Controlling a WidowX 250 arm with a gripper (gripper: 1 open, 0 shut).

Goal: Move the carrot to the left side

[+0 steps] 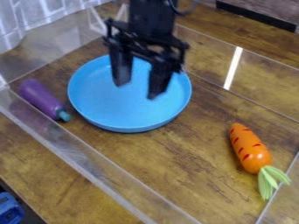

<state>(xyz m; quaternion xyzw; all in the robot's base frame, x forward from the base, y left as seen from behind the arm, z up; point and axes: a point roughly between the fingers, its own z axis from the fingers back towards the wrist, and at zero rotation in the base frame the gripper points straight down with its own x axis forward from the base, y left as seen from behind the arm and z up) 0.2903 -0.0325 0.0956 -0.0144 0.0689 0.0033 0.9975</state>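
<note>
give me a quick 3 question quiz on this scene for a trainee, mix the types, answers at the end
1. True or false: the carrot lies on the blue plate.
2. Multiple choice: which thing lies on the other side of the plate from the carrot?
a) a yellow banana
b) the purple eggplant
c) a red cup
3. Fill in the blank: the carrot's leafy top is ____ in colour.

Key: 1. false; 2. b; 3. green
</note>
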